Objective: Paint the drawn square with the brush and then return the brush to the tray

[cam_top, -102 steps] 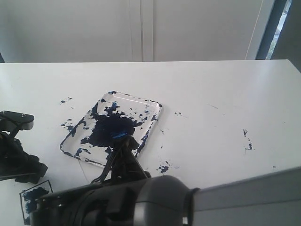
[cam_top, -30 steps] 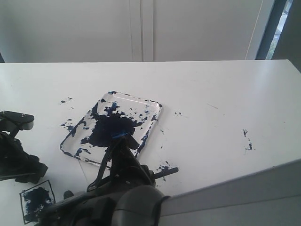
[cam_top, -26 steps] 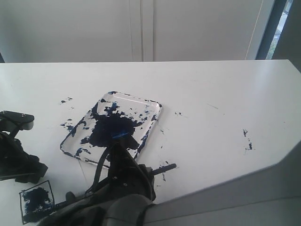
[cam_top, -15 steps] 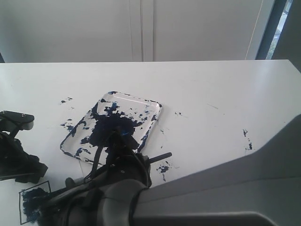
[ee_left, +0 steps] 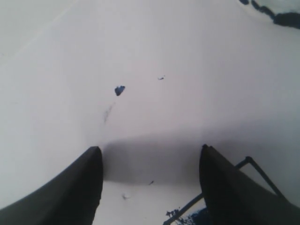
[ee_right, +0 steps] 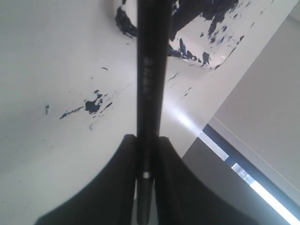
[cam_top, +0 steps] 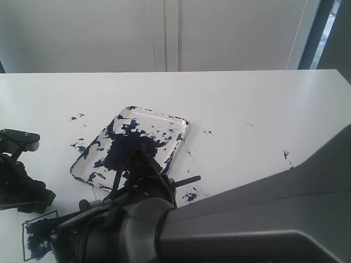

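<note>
- Right wrist view: the brush (ee_right: 147,70) runs straight out between the fingers of the right gripper (ee_right: 147,140), which pinch its black shaft near the small silver band.
- Exterior view: the handle end juts out just off the near edge of the paint-smeared tray (cam_top: 184,127). The tip end is hidden behind the arm, on the side of the drawn square (cam_top: 34,238).
- That square, daubed dark blue inside, lies at the lower left of the exterior view.
- Left gripper (ee_left: 150,149) sits just beside the square, jaws spread and empty.
- Loose paint splatters (cam_top: 191,195) fleck the white table (cam_top: 247,104).
</note>
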Controlling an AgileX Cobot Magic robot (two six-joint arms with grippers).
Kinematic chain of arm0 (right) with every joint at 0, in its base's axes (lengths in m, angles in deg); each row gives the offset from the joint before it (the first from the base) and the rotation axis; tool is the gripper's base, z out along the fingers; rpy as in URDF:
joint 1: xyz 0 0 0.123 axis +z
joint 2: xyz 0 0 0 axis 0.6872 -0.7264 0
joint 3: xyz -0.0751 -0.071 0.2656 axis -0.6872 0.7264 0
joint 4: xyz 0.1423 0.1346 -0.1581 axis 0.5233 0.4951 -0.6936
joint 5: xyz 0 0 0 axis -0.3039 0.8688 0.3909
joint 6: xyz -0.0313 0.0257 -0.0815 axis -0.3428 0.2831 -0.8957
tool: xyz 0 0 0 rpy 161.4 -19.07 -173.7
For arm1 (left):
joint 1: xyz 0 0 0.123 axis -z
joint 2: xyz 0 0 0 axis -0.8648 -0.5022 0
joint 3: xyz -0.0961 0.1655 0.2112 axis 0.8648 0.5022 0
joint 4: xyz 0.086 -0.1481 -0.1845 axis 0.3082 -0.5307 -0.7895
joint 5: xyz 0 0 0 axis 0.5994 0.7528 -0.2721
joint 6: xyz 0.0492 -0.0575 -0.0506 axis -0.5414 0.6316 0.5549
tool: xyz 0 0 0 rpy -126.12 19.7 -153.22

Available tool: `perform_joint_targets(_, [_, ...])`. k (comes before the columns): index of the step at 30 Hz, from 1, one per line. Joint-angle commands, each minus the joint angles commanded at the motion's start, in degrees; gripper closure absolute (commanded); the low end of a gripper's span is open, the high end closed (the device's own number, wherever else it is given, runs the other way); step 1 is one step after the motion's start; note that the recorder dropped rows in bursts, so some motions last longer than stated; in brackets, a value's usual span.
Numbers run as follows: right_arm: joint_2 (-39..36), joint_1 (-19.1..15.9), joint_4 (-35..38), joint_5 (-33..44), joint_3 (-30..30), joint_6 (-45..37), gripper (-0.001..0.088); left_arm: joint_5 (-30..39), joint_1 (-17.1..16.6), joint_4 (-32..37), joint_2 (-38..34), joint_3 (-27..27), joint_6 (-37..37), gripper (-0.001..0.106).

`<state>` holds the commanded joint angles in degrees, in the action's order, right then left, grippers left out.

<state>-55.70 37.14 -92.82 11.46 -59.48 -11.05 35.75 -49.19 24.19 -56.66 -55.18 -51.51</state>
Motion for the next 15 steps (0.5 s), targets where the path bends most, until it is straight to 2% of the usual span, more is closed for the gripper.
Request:
perform_joint_targets(9, [-0.3, -0.3, 0.0, -2.2, -0.5, -0.1, 0.0868, 0.0, 0.0, 0.0, 0.0, 0.0, 0.0, 0.041])
perform_joint_targets(15, [-2.9, -1.7, 1.2, 1.7, -4.3, -3.1, 0.0868, 0.2, 0.0, 0.0, 0.0, 0.0, 0.0, 0.041])
